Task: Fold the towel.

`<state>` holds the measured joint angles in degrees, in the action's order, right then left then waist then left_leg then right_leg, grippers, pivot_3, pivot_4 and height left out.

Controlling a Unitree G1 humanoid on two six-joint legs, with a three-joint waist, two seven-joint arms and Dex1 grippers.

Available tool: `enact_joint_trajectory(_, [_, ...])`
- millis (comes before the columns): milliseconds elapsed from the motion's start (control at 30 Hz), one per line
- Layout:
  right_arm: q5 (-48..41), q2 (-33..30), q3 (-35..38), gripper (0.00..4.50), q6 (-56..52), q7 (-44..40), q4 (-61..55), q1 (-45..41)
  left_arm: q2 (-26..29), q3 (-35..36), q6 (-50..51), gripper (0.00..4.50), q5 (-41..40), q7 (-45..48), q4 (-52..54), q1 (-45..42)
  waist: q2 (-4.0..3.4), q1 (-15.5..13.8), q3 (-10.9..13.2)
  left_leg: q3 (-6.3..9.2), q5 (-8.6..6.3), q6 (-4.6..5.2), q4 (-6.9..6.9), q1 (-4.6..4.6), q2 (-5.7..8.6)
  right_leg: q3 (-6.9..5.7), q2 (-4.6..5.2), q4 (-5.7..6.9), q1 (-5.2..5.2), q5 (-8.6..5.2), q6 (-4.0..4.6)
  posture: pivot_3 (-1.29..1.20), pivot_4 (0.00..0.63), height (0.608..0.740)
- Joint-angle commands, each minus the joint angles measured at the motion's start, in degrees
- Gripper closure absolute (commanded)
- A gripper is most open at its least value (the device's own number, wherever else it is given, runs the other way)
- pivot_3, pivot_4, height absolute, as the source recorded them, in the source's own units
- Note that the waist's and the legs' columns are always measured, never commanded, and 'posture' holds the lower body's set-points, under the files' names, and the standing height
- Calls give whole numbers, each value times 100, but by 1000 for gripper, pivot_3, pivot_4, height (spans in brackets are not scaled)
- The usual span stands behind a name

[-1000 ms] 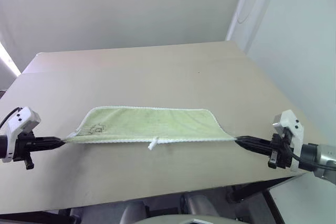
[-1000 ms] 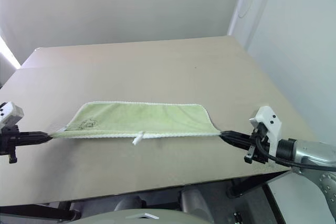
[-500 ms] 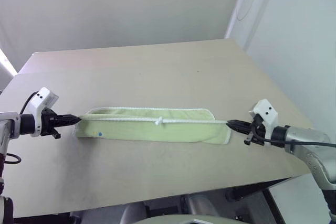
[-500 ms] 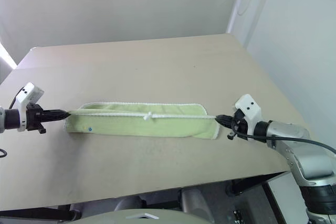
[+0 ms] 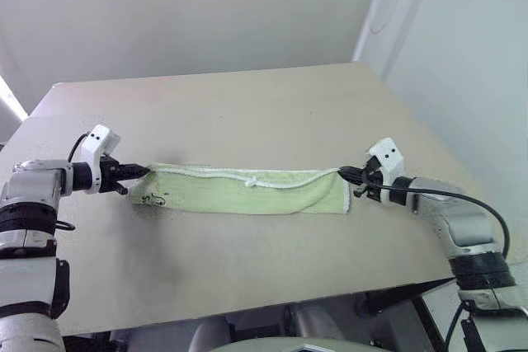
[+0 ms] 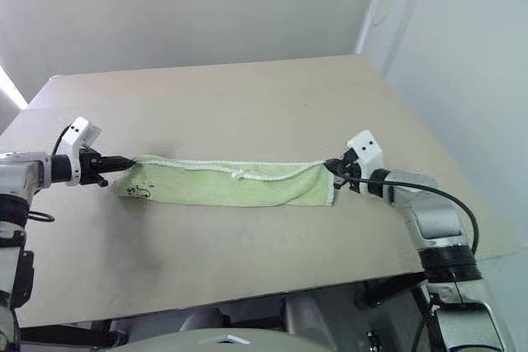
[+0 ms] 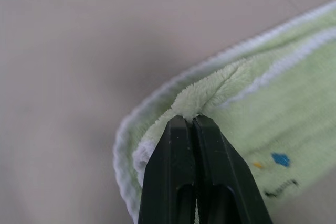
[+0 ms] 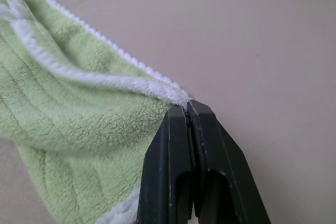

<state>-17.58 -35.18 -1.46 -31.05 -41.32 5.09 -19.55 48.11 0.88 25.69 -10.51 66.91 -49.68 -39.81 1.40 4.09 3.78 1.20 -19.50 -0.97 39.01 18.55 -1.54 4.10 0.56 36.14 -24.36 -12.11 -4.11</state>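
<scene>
The worktop [image 5: 247,105] fills the middle of the head frames, and across its centre lies the towel [image 5: 247,193], a long light-green band doubled lengthwise with its white-stitched edge running along the upper side. It looks light, soft and limp: terry pile that sags between supports and probably grips itself rather than sliding, so it is best taken by the corners, where the stitched hem gives some body. The left tool [image 5: 136,172], at centre left, is clamped tight on the towel's left end corner; the right tool [image 5: 347,176], at centre right, is pinched on the right end corner at the hem. The lower layer is hidden under the upper one, so whether the edges line up cannot be told. The white loop tag [image 5: 252,182] and dark printed mark [image 5: 153,199] are too small to read.
</scene>
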Motion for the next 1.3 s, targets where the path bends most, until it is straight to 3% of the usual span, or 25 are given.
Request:
enact_joint_trajectory(33, [165,92,14,4500,299,-2,210,-268,30,20,-217,4429,138,-4,-264,-248,0,-4,0,0,0,0,-1,1,0,0,0,0,0,0,0,0,0,712])
enact_joint_trajectory(133, [295,244,108,4500,575,164,691,-565,-1,58,-331,4429,214,-110,-495,-296,0,-3,0,1,0,0,-1,2,0,0,0,0,-2,2,-3,0,0,712])
enact_joint_trajectory(300, [366,386,170,4500,808,198,1227,-870,-71,198,-499,3164,216,-386,-816,-409,1,-17,0,2,0,0,1,0,1,1,0,4,-1,4,-5,0,0,712])
enact_joint_trajectory(400, [445,454,96,3847,939,162,1447,-955,-183,282,-631,2060,197,-600,-1030,-560,2,-24,-1,5,0,0,0,3,1,0,0,3,-2,9,-13,0,0,712])
enact_joint_trajectory(600, [521,657,181,1707,1156,285,1728,-1121,-357,408,-861,0,212,-942,-1380,-817,2,4,-1,5,0,0,1,4,4,1,2,3,-2,12,-17,0,0,712])
enact_joint_trajectory(733, [140,689,625,206,748,500,1386,-1257,-224,467,-892,0,155,-730,-1171,-692,0,3,0,6,0,0,-2,0,4,1,0,6,-2,13,-18,0,0,712])
enact_joint_trajectory(767, [-184,698,898,35,259,591,1157,-1303,-179,511,-931,0,97,-623,-966,-618,-1,-1,1,6,0,0,-2,1,3,1,0,6,-3,13,-18,0,0,712])
enact_joint_trajectory(833, [-867,664,1336,35,-765,649,587,-1266,-128,588,-958,0,-3,-483,-527,-474,-1,-12,0,8,0,0,-2,6,3,1,1,6,-5,14,-16,0,0,712])
enact_joint_trajectory(1033, [-3116,637,2655,35,-4254,1083,-913,-743,-73,675,-1151,0,-374,-54,2476,1027,-4,-49,-4,21,0,0,-5,45,-2,-8,5,4,-15,19,-6,0,0,712])
enact_joint_trajectory(1167, [-3895,810,3600,35,-5678,1508,-994,-571,-4,787,-1097,0,-719,33,4418,2168,-8,-77,-1,18,0,0,1,74,-2,-9,6,-2,-20,8,-1,0,0,712])
enact_joint_trajectory(1300, [-4734,916,4081,35,-6145,2054,-931,-308,-61,616,-1047,0,-856,164,4894,2463,-13,-84,1,14,0,1,5,70,-1,-4,1,0,-19,3,3,0,0,712])
